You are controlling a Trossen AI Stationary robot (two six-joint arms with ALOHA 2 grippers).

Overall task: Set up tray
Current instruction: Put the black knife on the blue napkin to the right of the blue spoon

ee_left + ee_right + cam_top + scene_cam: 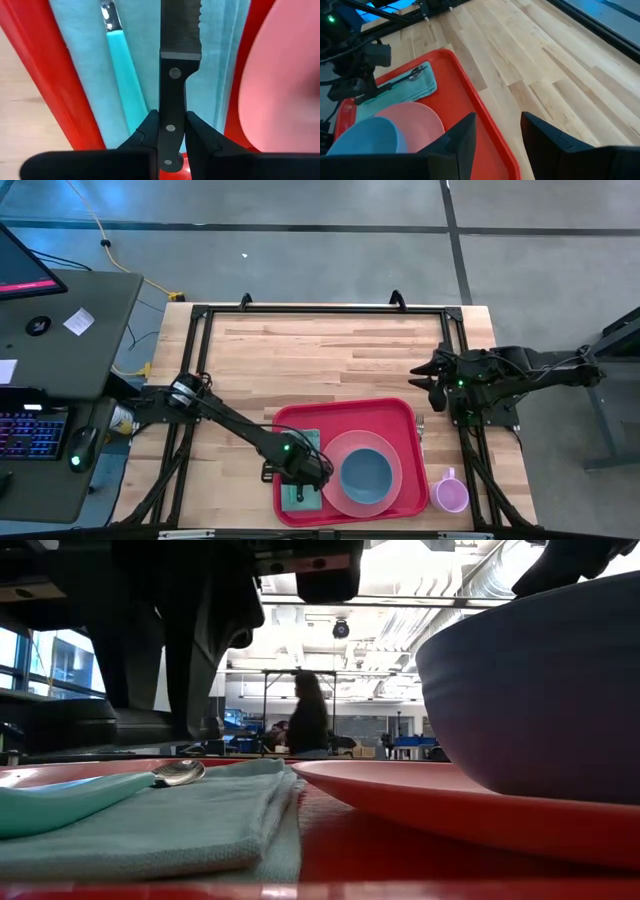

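Observation:
The red tray [395, 412] lies near the table's near edge. A folded teal napkin [85, 50] lies flat along its left part, and a teal-handled spoon [122, 55] lies on the napkin. My left gripper [170, 122] hangs over the napkin [300, 495], shut on a black-handled knife [172, 75] with a serrated blade. A pink plate [395, 470] carrying a blue bowl [365, 473] sits on the tray's right part. My right gripper [497, 125] waits open above the table's right side [428, 378]. My left gripper pinches the knife's black handle [170, 127] between its two fingers [145, 132], near the handle's free end. The fingers point down across the knife, and the blade [181, 25] points out ahead over the napkin, beside the spoon. Whether the knife touches the napkin, I cannot tell.
A pink cup [450, 493] stands on the wood right of the tray, with a fork [421, 425] beside the tray's right rim. The far half of the table is bare wood. A person [308, 715] stands in the room beyond.

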